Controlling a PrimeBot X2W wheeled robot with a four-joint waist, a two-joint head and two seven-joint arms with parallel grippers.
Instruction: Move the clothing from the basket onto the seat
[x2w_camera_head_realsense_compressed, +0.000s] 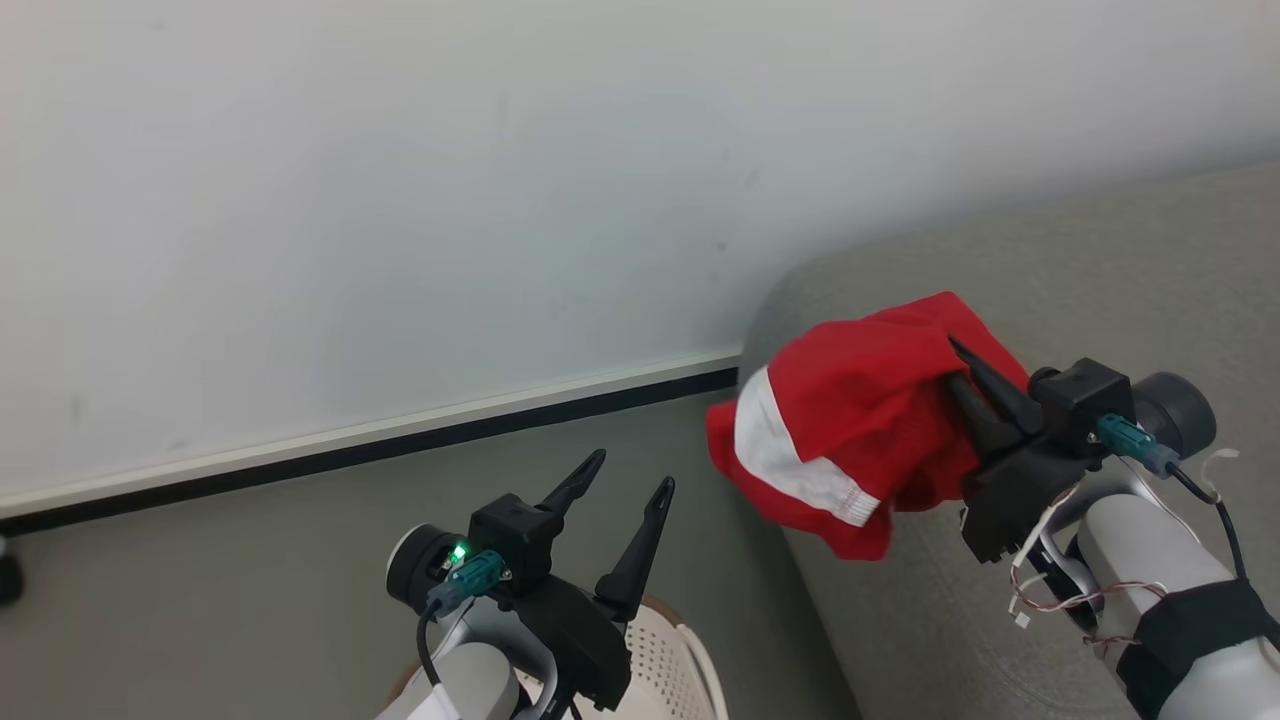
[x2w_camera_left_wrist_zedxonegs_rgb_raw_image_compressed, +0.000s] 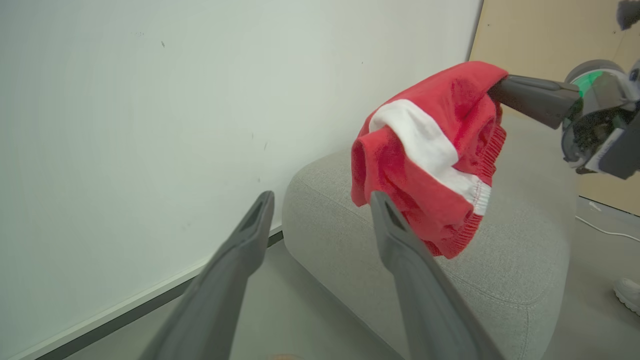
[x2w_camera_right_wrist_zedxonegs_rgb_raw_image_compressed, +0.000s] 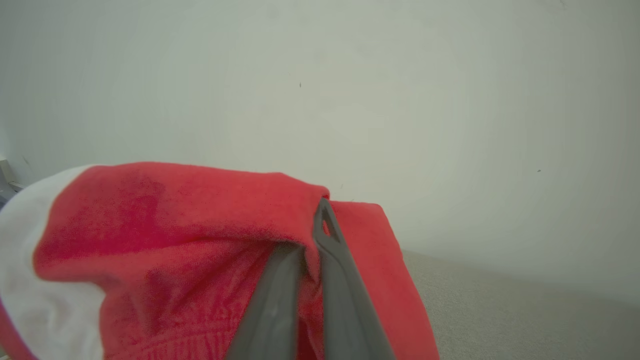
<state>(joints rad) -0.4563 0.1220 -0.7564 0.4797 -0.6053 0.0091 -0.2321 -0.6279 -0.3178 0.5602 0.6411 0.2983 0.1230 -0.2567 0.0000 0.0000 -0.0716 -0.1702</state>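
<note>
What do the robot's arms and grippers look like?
The left gripper and right gripper each have two long, tapered dark fingers on a black blocky mount, with a teal connector and black cable. The forearms are pale grey. A green light glows at the left wrist; the right forearm carries a black strap and thin loose wires.

The red shorts (x2w_camera_left_wrist_zedxonegs_rgb_raw_image_compressed: 400, 180) are soft matt cloth with a ribbed hem. The seat (x2w_camera_left_wrist_zedxonegs_rgb_raw_image_compressed: 500, 280) is grey, rough woven fabric; the basket (x2w_camera_head_realsense_compressed: 665, 660) at six o'clock is smooth perforated plastic.
</note>
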